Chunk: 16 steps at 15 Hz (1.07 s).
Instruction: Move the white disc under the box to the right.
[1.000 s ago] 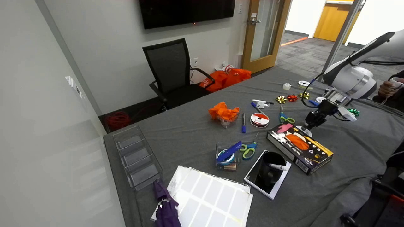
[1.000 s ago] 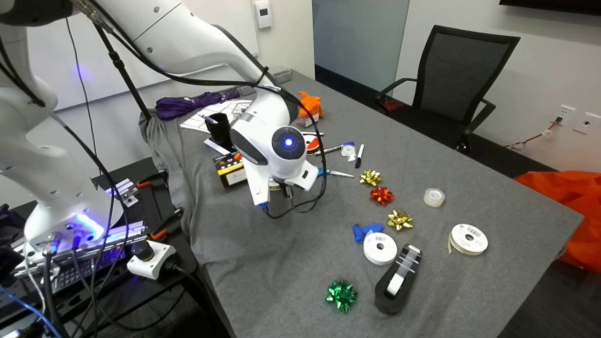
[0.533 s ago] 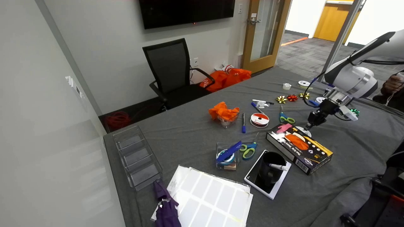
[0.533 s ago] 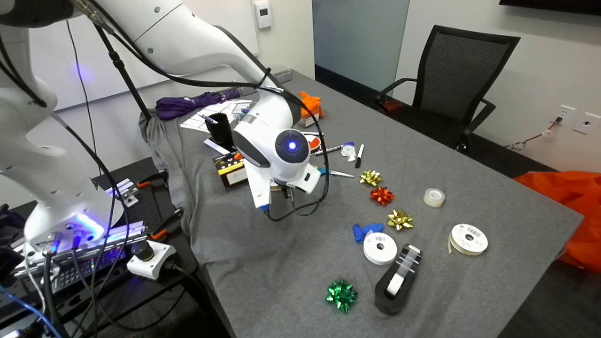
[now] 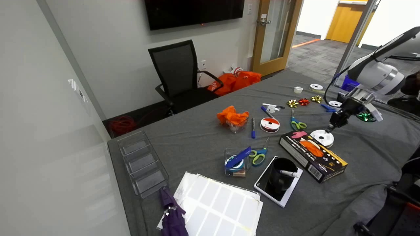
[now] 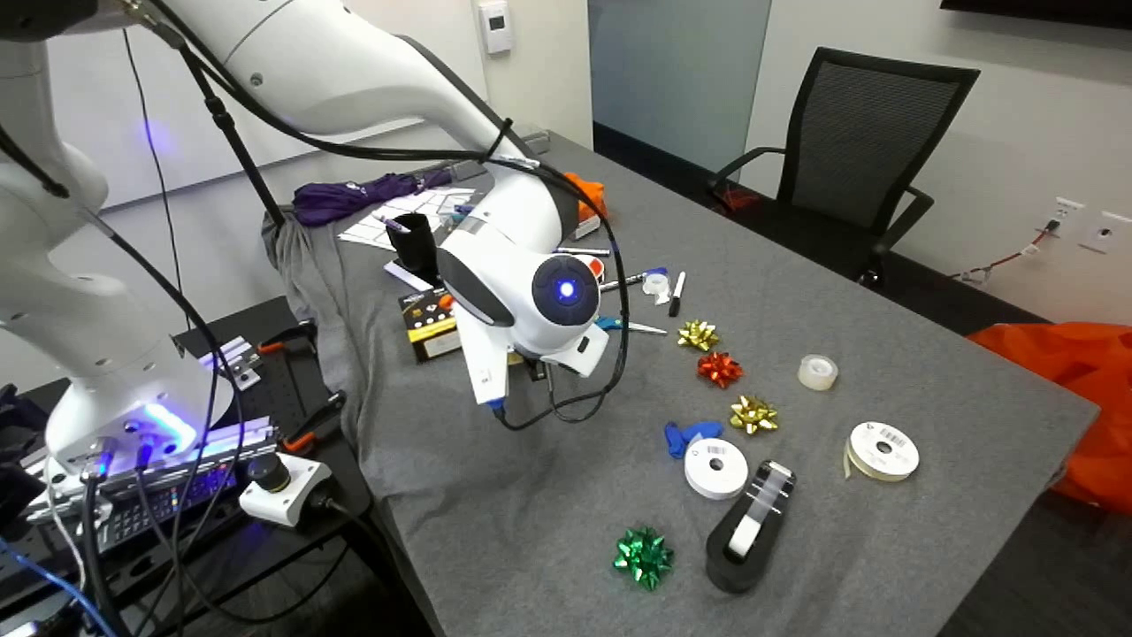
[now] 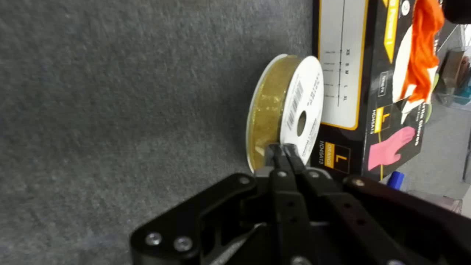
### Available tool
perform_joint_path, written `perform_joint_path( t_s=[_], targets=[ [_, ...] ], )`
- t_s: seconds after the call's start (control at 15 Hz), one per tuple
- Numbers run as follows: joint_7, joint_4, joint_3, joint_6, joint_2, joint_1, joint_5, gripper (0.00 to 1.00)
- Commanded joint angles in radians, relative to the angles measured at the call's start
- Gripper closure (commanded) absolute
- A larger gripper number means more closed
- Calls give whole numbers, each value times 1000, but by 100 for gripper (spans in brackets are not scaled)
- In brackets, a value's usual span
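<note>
Pinching flat round white disc [image 7: 290,109] at wrist-view centre; black two-finger gripper [image 7: 281,149] near-closed; rim bite looks shallow, may slip.

Grey cloth-covered table [image 5: 190,150], surface wrinkled along one edge. Directly on it, a long black rectangular box with multicoloured print [image 5: 313,157]; just beside that box — a round white spool of gold ribbon [image 7: 274,106]. Also laid directly: a flat white slab with a black face [image 5: 274,194] and a clear plastic divided tray [image 5: 142,162]. In both exterior views, a red foil bow [image 6: 721,370] sits between two gold foil bows [image 6: 753,414].
</note>
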Motion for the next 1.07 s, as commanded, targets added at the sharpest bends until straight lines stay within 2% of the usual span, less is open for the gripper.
perform_joint_path(
  t_s=[0.0,0.2,0.53,0.8,1.0],
  targets=[
    [-22,18,-53,-93,-50,-15,-51,100],
    [-31,43,-73,-159,-73,-32,-62,100],
    [-50,64,-79,-202,-85,-46,-23,100],
    [-32,94,-83,-209,-81,-50,41,100],
    [-13,122,-106,-171,-76,-33,20,100]
  ],
)
